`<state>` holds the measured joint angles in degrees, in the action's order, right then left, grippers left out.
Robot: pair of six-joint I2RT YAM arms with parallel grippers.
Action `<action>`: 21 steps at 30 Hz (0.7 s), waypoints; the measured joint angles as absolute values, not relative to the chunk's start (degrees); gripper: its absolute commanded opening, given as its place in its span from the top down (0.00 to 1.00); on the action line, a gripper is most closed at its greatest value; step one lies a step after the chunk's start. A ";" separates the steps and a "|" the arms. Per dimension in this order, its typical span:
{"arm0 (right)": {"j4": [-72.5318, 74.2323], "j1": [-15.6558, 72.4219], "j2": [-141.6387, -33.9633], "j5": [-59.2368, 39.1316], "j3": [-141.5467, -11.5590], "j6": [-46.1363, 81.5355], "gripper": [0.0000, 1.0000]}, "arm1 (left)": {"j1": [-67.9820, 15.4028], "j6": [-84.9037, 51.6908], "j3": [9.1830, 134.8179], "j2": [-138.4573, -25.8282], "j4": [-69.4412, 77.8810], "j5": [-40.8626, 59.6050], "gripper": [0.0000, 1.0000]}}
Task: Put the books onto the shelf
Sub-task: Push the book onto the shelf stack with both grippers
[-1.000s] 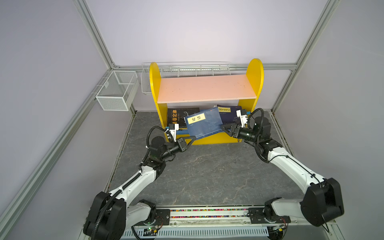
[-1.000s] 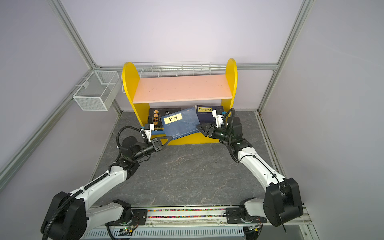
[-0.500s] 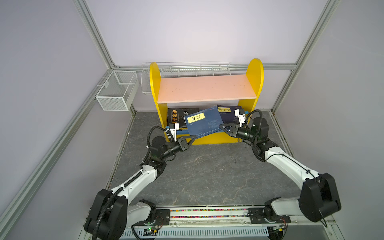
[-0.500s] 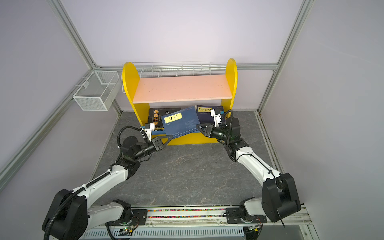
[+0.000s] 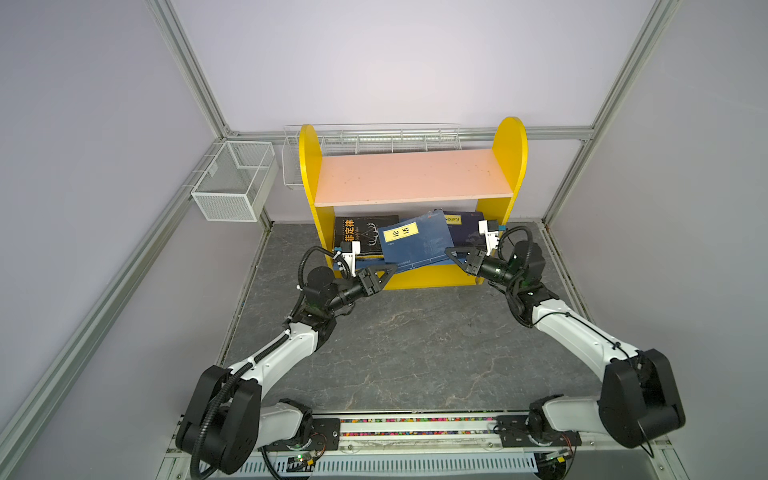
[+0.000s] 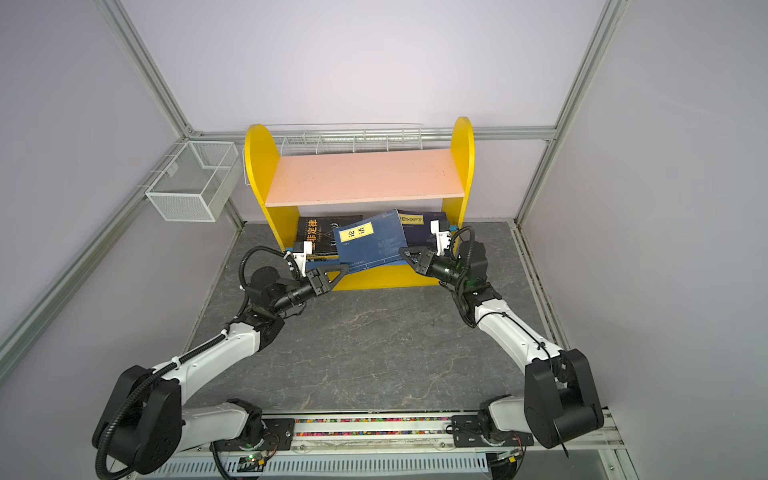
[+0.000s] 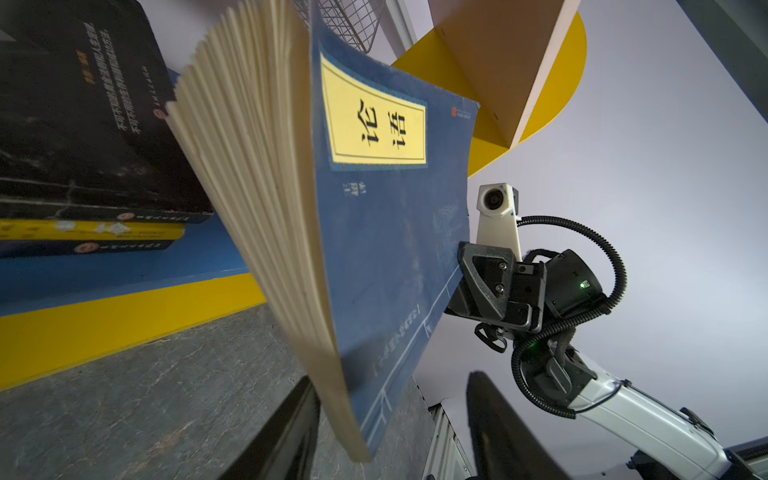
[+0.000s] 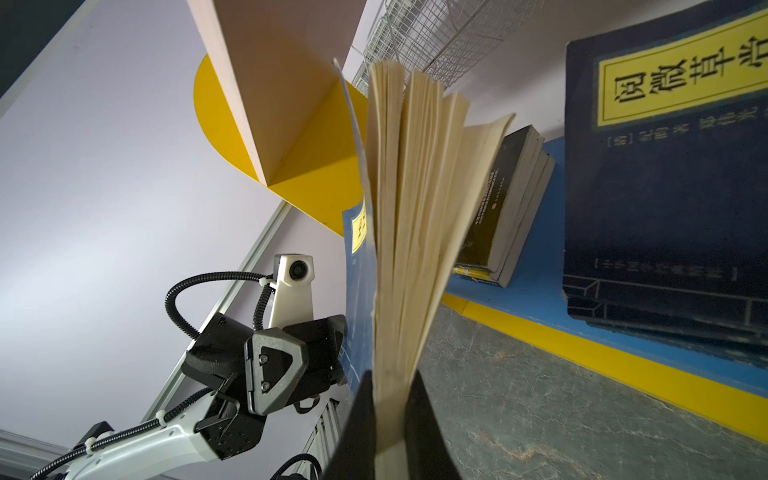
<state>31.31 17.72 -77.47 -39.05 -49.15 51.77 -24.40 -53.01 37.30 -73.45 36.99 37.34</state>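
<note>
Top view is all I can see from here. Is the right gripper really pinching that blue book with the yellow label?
Observer: Yes. The right wrist view shows the right gripper shut on the blue book at its edge, with the pages fanning apart.
Operator: Is the left gripper holding it too?
Observer: No. In the left wrist view the left gripper is open, with the book's corner between its jaws.
Operator: What's under the black book?
Observer: The left wrist view shows a yellow book beneath the black book, stacked on the blue board.
</note>
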 measured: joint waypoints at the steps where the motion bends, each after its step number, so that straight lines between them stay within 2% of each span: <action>1: 31.59 17.69 -77.45 -39.09 -49.12 51.94 0.94 | -24.40 -53.41 37.65 -74.15 37.47 37.36 0.54; 3: 31.88 17.69 -77.28 -39.07 -49.06 52.16 0.94 | -24.38 -54.00 38.39 -75.46 38.59 37.52 0.64; 7: 32.62 17.65 -76.93 -38.98 -49.04 52.49 0.94 | -24.40 -56.27 39.53 -78.67 42.72 37.50 0.97; 8: 32.60 17.52 -76.88 -38.65 -48.97 52.49 0.94 | -24.49 -56.90 39.62 -79.37 44.10 37.47 1.00; 12: 32.34 16.53 -76.71 -38.15 -48.90 52.47 0.90 | -25.65 -57.58 40.71 -81.25 45.47 36.27 1.00; 13: 31.86 16.25 -76.55 -37.69 -48.90 52.29 0.83 | -26.17 -57.23 41.28 -81.43 44.88 35.42 1.00; 15: 29.74 15.81 -75.66 -35.81 -48.90 51.66 0.58 | -27.44 -56.12 42.68 -81.62 42.94 33.69 1.00; 16: 27.59 15.75 -74.72 -34.70 -48.90 50.76 0.48 | -28.32 -55.37 43.92 -81.91 41.69 32.67 1.00; 17: 25.08 15.84 -73.56 -33.08 -48.90 49.67 0.44 | -29.02 -54.78 45.41 -82.43 40.62 32.05 1.00; 21: 12.93 16.08 -66.22 -22.63 -48.97 44.51 0.40 | -29.91 -53.36 51.46 -86.15 37.95 31.22 1.00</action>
